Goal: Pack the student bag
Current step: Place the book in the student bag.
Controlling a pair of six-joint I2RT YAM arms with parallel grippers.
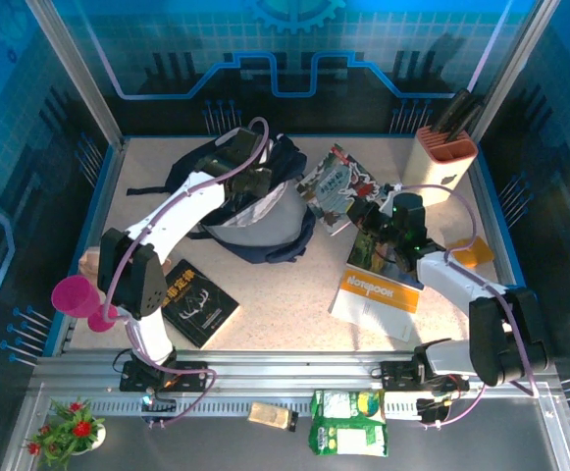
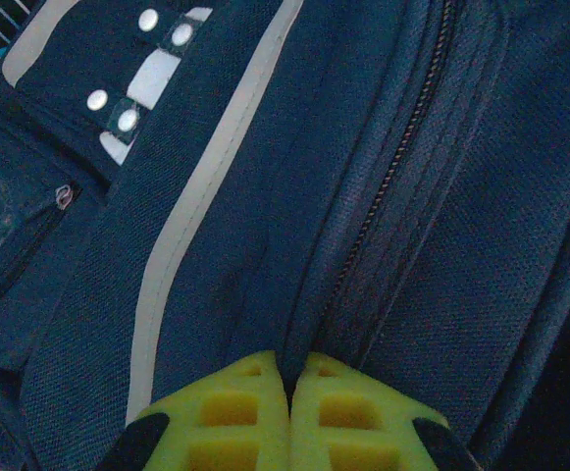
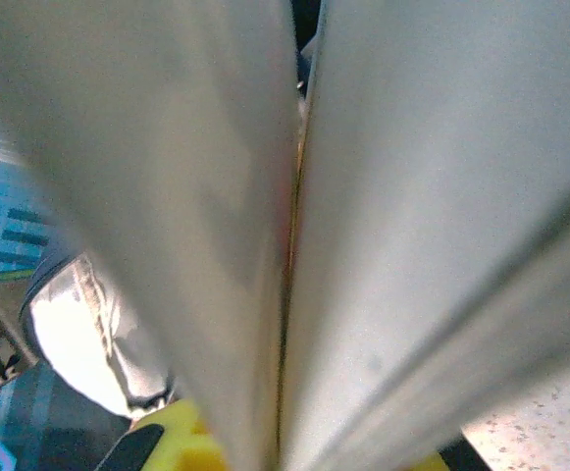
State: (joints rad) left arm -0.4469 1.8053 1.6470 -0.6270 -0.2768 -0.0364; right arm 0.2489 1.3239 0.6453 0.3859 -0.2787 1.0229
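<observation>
Early stage: left gripper (image 2: 289,417) pinches student bag (image 1: 255,211) fabric; right gripper (image 1: 362,212) clamps a magazine (image 1: 336,182) beside it. Unpacked: notebook (image 1: 383,292), black book (image 1: 194,302).

The left arm (image 1: 181,211) and the right arm (image 1: 456,282) are built alike: smooth white link shells set between chunky black joint housings, each rising from a black base (image 1: 147,371). A thin lilac cable (image 1: 262,126) loops loosely along each arm. The left pincer (image 2: 289,365) has lime-yellow fingers (image 2: 228,407) moulded with square recesses, with black at their outer corners.
</observation>
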